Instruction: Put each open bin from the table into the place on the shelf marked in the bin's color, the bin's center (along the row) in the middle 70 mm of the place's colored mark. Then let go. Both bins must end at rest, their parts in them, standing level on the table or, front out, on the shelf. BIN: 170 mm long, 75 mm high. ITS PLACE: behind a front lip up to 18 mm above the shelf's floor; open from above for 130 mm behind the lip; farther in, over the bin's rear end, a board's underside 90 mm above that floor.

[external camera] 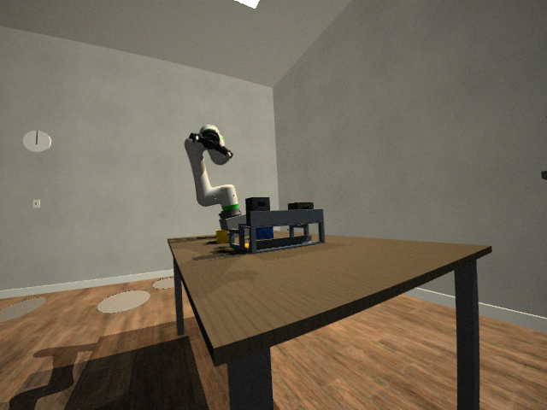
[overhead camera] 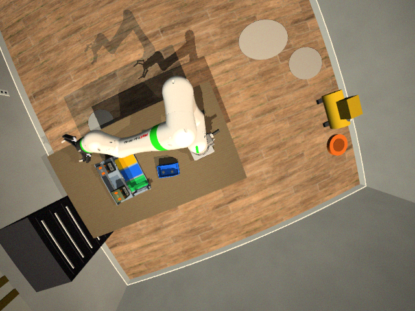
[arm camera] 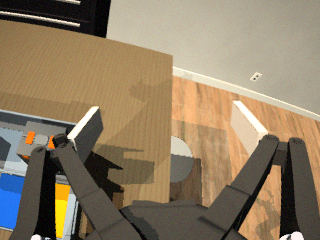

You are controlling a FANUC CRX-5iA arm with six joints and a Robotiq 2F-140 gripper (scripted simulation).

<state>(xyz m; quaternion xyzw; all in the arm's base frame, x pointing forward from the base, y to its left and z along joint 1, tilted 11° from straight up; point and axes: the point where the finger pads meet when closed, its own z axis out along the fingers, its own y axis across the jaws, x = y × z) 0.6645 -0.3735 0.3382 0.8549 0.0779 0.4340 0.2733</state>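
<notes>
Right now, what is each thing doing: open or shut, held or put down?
gripper: open wide, holding nothing, up in the air.
blue bin: standing level on the table, not shelved.
shelf: its blue place has no bin.
yellow bin: on the table beside the shelf.
black cabinet: drawers shut.

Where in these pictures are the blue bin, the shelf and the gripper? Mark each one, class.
blue bin (overhead camera: 168, 171): top view, on its open inside.
shelf (external camera: 282, 217): exterior view, on its grey top board.
gripper (arm camera: 167, 126): wrist view, midway between the tips of its open fingers, nothing held.
</notes>
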